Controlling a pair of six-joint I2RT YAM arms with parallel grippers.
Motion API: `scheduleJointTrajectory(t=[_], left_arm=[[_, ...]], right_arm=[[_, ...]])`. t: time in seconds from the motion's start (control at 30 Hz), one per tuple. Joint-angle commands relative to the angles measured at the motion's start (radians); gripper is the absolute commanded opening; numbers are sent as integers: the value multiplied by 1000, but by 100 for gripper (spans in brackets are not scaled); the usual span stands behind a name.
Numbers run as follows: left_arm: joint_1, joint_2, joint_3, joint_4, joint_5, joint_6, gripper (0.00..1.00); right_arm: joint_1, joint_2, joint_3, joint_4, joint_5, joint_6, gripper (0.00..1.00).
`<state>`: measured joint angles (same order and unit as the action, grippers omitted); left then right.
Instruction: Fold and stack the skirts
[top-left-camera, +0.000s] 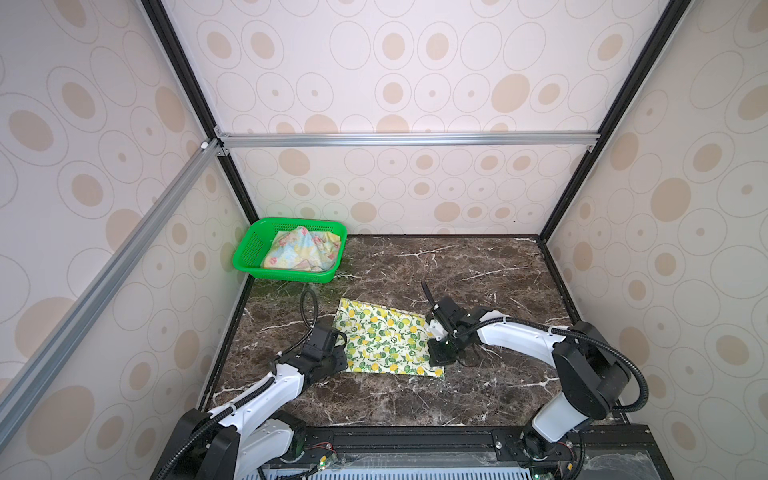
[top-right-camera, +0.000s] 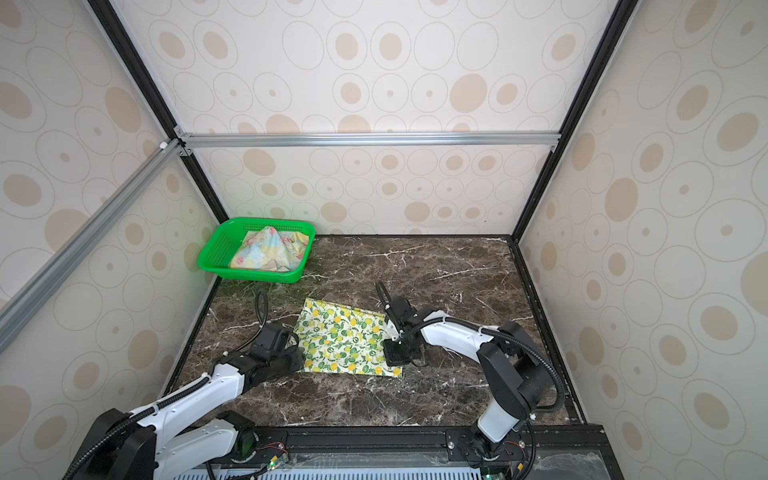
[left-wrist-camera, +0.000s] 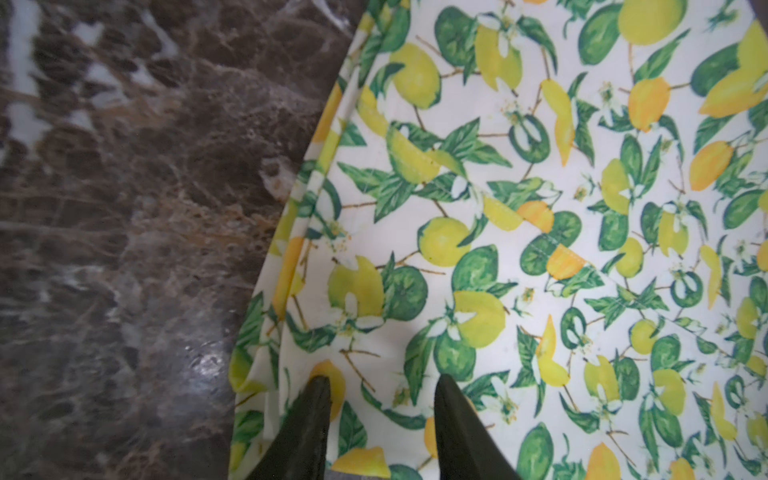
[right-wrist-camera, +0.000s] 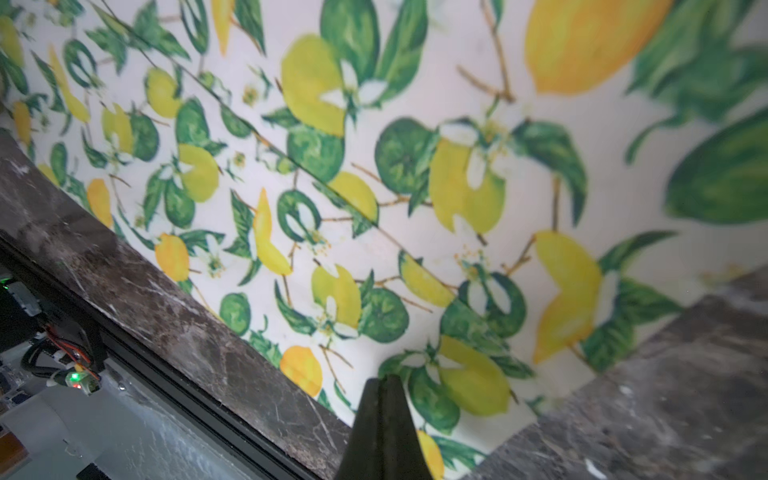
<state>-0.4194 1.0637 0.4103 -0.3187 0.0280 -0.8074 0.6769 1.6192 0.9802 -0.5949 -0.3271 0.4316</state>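
The white skirt with yellow lemons and green leaves (top-left-camera: 386, 340) (top-right-camera: 345, 338) lies spread flat on the marble table in both top views. My left gripper (left-wrist-camera: 382, 386) (top-left-camera: 341, 341) is open at the skirt's left edge, its two dark fingers (left-wrist-camera: 320, 399) apart over the print (left-wrist-camera: 519, 208). My right gripper (right-wrist-camera: 384, 380) (top-left-camera: 435, 332) sits at the skirt's right edge with its fingers shut together over the cloth (right-wrist-camera: 374, 208); no cloth shows between the tips. The pastel yellow-blue skirt with pink flowers (top-left-camera: 299, 249) (top-right-camera: 270, 249) lies bunched in the basket.
A green perforated basket (top-left-camera: 249, 249) (top-right-camera: 216, 249) stands at the table's back left corner. Patterned enclosure walls close three sides. A black rail (right-wrist-camera: 124, 345) and wiring run along the table's front edge. Bare brown marble (top-left-camera: 478, 266) lies behind and right of the lemon skirt.
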Motion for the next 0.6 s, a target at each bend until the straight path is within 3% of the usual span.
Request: scheduleJointTrajectory(t=[0.0,0.23,0.57], left_arm=[[-9,-8,98,-53,-59,15,42],[-9,133,201,126,-41,34,42],[-9,383,298,299,-80,77,40]], right_arm=[[-45,-17,55,-53,32,-49,0],[-152,56,95,0,42,-78,0],[-176,192,200,24,150,-132,0]])
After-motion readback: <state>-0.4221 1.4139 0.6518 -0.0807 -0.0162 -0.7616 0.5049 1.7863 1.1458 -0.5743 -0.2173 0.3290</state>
